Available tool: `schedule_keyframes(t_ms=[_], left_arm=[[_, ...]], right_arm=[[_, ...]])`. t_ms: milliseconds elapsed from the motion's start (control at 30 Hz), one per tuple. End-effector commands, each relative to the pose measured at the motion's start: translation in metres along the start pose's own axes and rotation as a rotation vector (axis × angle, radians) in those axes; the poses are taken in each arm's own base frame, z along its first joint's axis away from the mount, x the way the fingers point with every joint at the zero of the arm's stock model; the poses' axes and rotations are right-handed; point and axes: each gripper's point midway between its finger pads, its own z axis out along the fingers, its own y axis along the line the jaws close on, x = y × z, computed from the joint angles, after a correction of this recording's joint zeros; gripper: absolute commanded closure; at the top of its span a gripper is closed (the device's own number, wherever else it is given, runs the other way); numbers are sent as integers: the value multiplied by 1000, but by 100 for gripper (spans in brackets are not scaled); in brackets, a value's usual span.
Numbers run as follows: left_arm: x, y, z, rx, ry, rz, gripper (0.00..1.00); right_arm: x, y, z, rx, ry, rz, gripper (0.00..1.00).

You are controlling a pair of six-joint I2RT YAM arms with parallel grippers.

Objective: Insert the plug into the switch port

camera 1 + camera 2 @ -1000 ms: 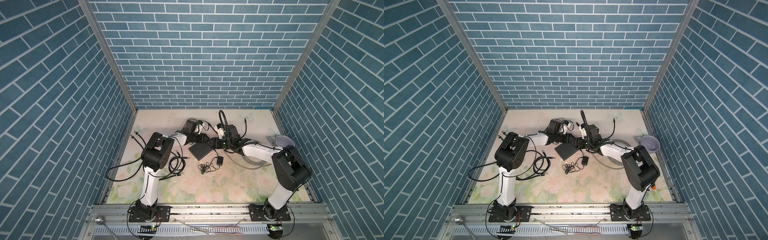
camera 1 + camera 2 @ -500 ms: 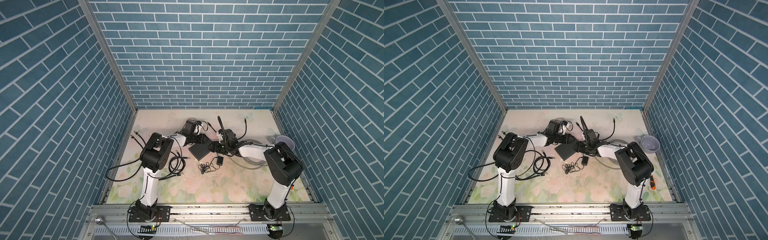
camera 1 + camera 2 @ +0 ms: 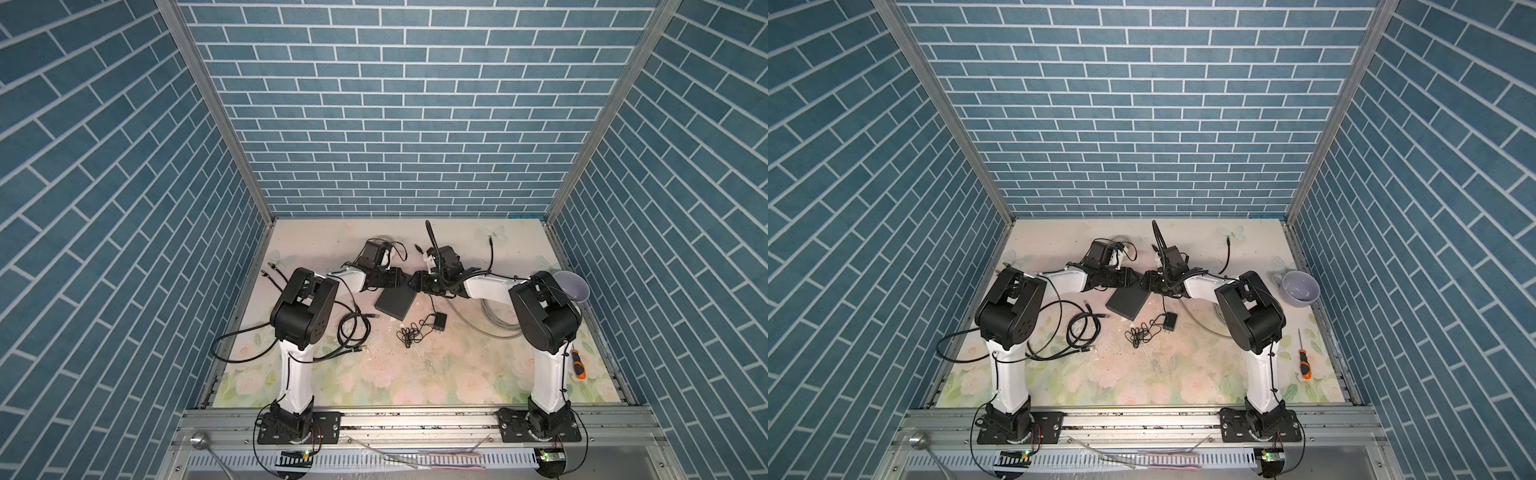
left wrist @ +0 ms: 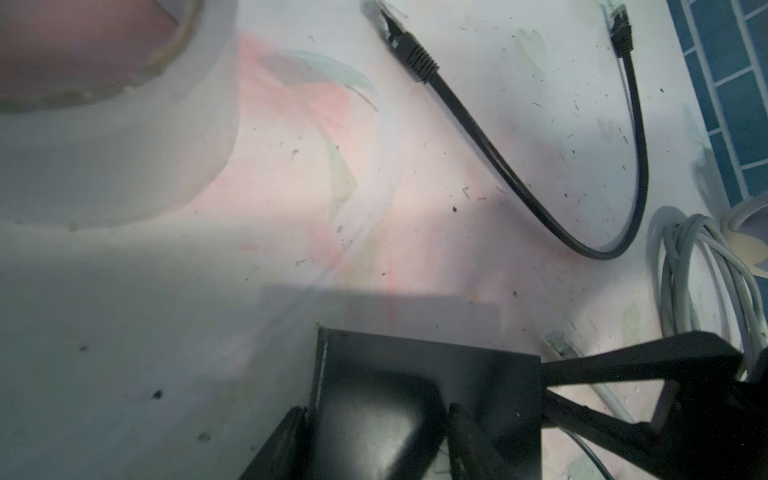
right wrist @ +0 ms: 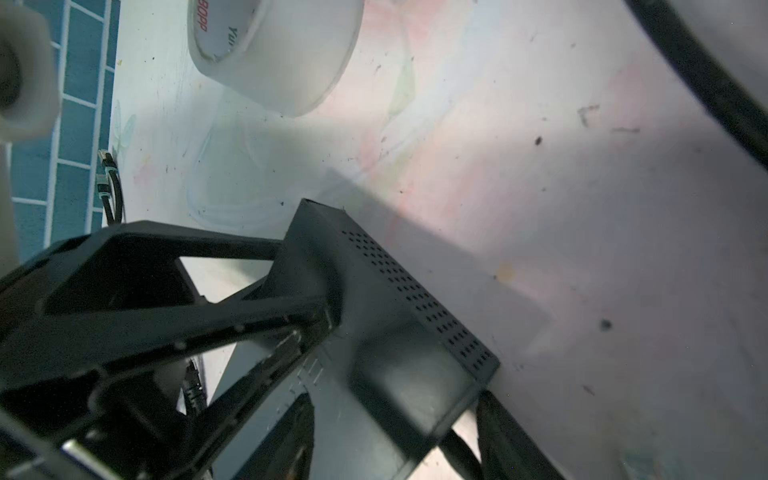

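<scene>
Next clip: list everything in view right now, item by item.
switch: 1, black, mid-table between both grippers
adapter: 1, black, tangled cord, near side of switch
black cables: coiled bundle, left of switch
short cable: 1, black, back right
grey cable: 1 coil, right of switch
tape: 1 roll, white, back of table
mug: 1, lavender, right edge
screwdriver: 1, orange-black handle, front right
left gripper: black, at switch's far end, grip unclear
right gripper: black, same end, grip unclear

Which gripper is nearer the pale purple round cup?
Right. At the flat matte-black switch, the right gripper sits toward the cup, the left gripper beyond it.
</scene>
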Motion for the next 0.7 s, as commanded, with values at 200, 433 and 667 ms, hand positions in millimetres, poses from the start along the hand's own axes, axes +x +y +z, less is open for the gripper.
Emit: schedule_keyframes(t_ms=[200,433,667], left_arm=[[66,16,0,-65,162,-150,45],[68,12,3,-32,149,-192,45],[67,16,5,-50,139,-200,45]], right_arm=[[-7,32,10,-179,65,-131,40],[-23,56,16,-278,74,-166,40],[-31,57,18,-276,71,-165,40]])
